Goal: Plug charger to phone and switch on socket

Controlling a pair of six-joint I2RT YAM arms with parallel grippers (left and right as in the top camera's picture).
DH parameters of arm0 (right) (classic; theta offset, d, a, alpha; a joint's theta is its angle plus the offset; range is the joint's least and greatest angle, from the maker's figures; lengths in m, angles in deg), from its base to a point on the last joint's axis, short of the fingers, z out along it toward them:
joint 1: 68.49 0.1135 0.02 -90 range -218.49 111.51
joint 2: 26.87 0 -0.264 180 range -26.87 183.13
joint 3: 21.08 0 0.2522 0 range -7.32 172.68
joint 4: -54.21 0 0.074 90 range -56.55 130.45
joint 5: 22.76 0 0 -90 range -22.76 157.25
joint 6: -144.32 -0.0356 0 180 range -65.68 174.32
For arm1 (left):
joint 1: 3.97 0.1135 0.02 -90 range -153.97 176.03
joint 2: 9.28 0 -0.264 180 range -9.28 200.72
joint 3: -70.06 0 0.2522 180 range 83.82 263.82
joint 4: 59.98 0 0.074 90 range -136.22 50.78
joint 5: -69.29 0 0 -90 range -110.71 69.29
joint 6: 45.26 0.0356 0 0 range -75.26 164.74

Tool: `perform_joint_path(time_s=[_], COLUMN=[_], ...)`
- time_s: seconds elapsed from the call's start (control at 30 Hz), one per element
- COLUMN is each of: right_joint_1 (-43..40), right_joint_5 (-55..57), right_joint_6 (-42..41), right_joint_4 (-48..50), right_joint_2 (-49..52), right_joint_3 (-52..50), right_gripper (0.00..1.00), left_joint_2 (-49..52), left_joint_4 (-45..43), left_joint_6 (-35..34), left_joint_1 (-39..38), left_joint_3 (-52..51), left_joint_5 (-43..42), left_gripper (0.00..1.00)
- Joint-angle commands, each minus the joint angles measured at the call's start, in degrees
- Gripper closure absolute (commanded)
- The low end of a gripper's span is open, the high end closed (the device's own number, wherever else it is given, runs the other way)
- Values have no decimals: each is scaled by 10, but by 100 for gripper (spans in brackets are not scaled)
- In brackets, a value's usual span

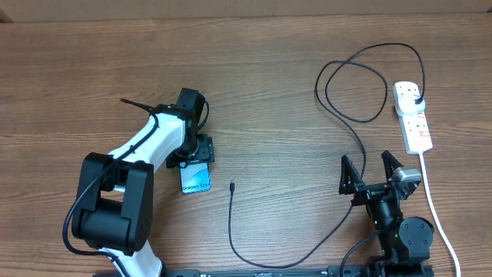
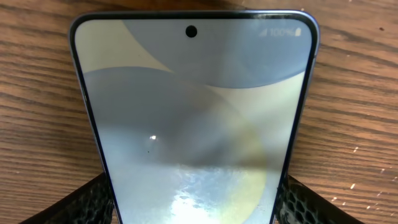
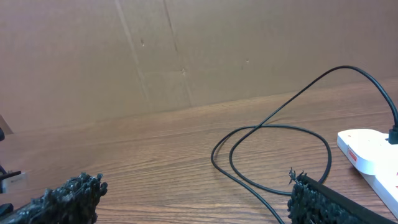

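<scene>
**Q:** Left gripper (image 2: 193,205) — condition?
**A:** Clamped across the phone (image 1: 196,183), one pad on each long edge. The phone lies flat, long axis 12-to-6.

**Q:** Where is the charger (image 1: 231,219)?
**A:** Its connector tip lies at the phone's 3 o'clock, near but apart, pointing toward 12.

**Q:** Which arm is free?
**A:** The right gripper (image 1: 367,158) has its jaws spread wide and empty. The tip is at its 9 o'clock, well apart, and the socket (image 1: 413,117) at 1 o'clock. This arm likely fetches the tip.
</scene>
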Motion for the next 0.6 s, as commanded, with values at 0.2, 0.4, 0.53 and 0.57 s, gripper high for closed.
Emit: perform_joint_path(time_s=[0.2, 0.4, 0.53, 0.57], right_joint_1=[3, 3, 3, 3], right_joint_5=[-2, -2, -2, -2], right_joint_6=[2, 2, 2, 2], right_joint_4=[2, 2, 2, 2], right_joint_2=[-6, -6, -6, -6], right_joint_3=[-6, -6, -6, -6], right_gripper=[0, 0, 0, 0], left_joint_2=[47, 47, 47, 47], left_joint_4=[-19, -19, -19, -19], left_joint_6=[0, 0, 0, 0], left_joint_1=[-5, -5, -5, -5], left_joint_3=[-33, -33, -33, -33], left_joint_5=[-75, -75, -75, -75], left_gripper=[27, 0, 0, 0])
